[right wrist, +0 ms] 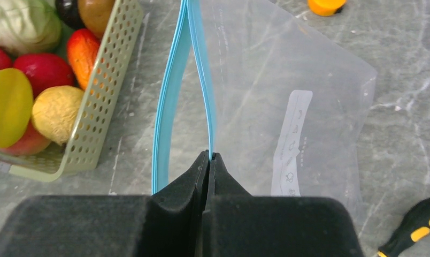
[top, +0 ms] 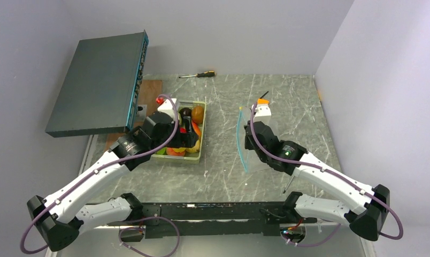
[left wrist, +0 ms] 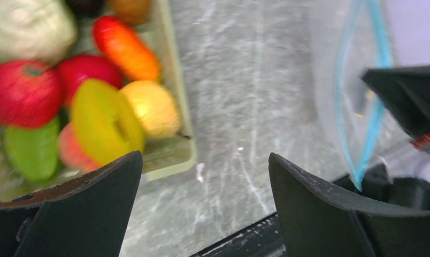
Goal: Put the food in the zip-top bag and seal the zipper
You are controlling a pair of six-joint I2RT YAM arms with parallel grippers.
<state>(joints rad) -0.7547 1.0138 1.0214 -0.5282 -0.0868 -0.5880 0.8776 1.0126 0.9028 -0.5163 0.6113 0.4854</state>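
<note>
Your left gripper hangs with jaws apart, empty; the food lies in the green tray at its ten o'clock. Your right gripper is clamped on the zipper of the zip-top bag, which lies at the tray's three o'clock.

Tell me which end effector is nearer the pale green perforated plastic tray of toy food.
Left. The left end effector hangs open by the tray's near-right corner; the right end effector sits well apart to its right, shut on the clear plastic bag's teal-blue zipper strip.
</note>
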